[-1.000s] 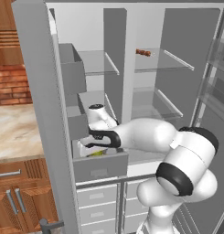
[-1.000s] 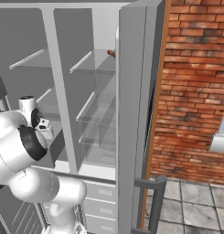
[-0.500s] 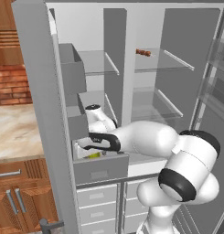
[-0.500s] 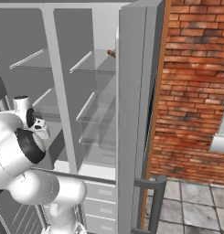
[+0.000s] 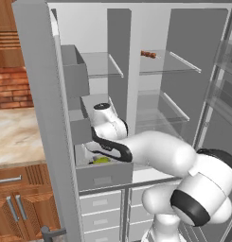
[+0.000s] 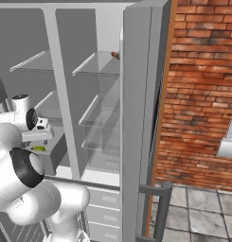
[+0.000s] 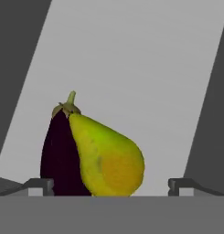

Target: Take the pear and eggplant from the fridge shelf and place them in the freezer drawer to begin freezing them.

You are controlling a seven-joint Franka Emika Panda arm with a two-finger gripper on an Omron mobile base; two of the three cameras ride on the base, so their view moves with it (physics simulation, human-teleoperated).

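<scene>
Hand view: pear (image 7: 109,160) and eggplant (image 7: 59,157) lying pressed side by side on pale grey floor of freezer drawer (image 7: 131,68), eggplant behind and left of pear, green stem cap up. Gripper (image 7: 111,185) spread wide, one tip either side of the pair, neither touching. Left base view: hand reaching down into freezer drawer (image 5: 104,176), yellow-green pear (image 5: 101,160) just visible under the wrist. Reddish-brown skewer item (image 5: 148,54) on upper glass shelf (image 5: 169,64), well apart.

Red brick wall (image 6: 202,94), grey tiled floor (image 6: 202,208), wooden cabinets (image 5: 18,203), marble counter (image 5: 15,137).
</scene>
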